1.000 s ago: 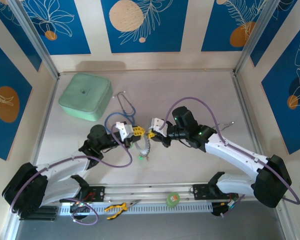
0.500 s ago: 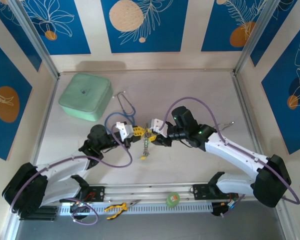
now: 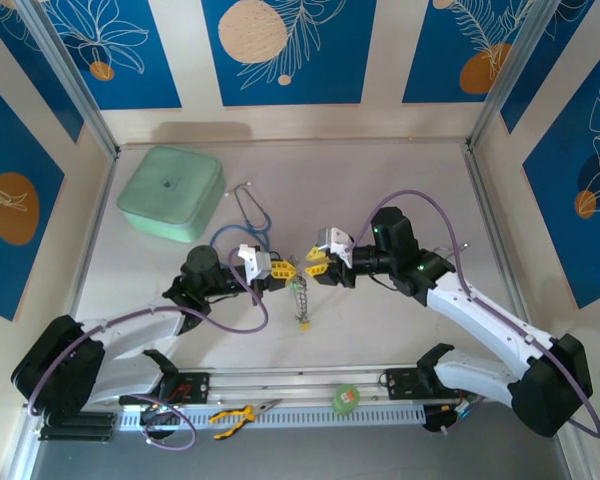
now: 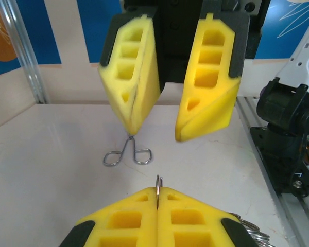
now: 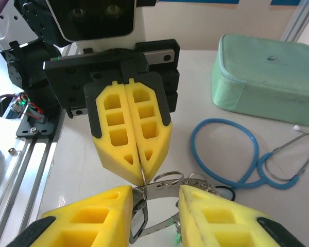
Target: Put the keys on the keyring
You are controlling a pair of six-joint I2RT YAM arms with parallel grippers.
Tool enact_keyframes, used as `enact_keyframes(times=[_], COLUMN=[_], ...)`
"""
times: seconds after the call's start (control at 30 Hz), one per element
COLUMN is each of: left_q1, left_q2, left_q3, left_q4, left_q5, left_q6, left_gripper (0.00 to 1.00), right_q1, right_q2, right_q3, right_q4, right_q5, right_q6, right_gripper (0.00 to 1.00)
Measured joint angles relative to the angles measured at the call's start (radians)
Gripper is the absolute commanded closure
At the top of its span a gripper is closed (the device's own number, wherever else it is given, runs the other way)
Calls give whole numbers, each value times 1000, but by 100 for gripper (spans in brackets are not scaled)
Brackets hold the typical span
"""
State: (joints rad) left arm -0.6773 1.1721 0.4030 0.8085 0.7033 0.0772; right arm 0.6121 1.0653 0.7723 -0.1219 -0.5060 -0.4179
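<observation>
The keyring (image 5: 195, 187) is a thin silver ring. My left gripper (image 3: 277, 270) is shut on its wire, which stands edge-on between the closed yellow pads (image 4: 158, 193). Small silver keys (image 3: 301, 300) dangle from it in a bunch, with a yellow tag (image 5: 176, 237) low down. My right gripper (image 3: 315, 266) faces the left one tip to tip. Its jaws stand open, and the ring's curved band crosses the gap between them (image 5: 155, 191). In the left wrist view the right gripper (image 4: 154, 136) shows a wide gap between its fingers.
A mint-green case (image 3: 172, 192) sits at the back left, with a blue stethoscope (image 3: 248, 215) beside it, just behind the grippers. A small wire clip (image 4: 127, 155) lies on the table. Yellow-handled pliers (image 3: 235, 415) and a green tape roll (image 3: 347, 398) rest on the front rail.
My right gripper has opened from shut and its arm has drawn back to the right. The left gripper shifted slightly right, and the bunch of keys now hangs straight between the two.
</observation>
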Motion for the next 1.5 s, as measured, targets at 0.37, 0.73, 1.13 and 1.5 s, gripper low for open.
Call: enact_keyframes(times=[0.37,0.73,1.13,1.5], left_q1=[0,0,0,0], left_q2=[3,5,-37,-103], left_q3=[4,4,31,134], left_q4=[15,23,-96,-437], left_q5=[27,48,-6,-50], left_q6=[-14,-28,39,222], left_gripper=[100,100,82,79], right_q1=[31,49,50,101], right_q2=[27,53,69,142], right_q3=[0,0,67,240], right_q4=[-6,-26,-156,-400], right_q5=[2,16,43,167], right_q6=[-63,-93,-126,-232], right_gripper=[75,95,100,100])
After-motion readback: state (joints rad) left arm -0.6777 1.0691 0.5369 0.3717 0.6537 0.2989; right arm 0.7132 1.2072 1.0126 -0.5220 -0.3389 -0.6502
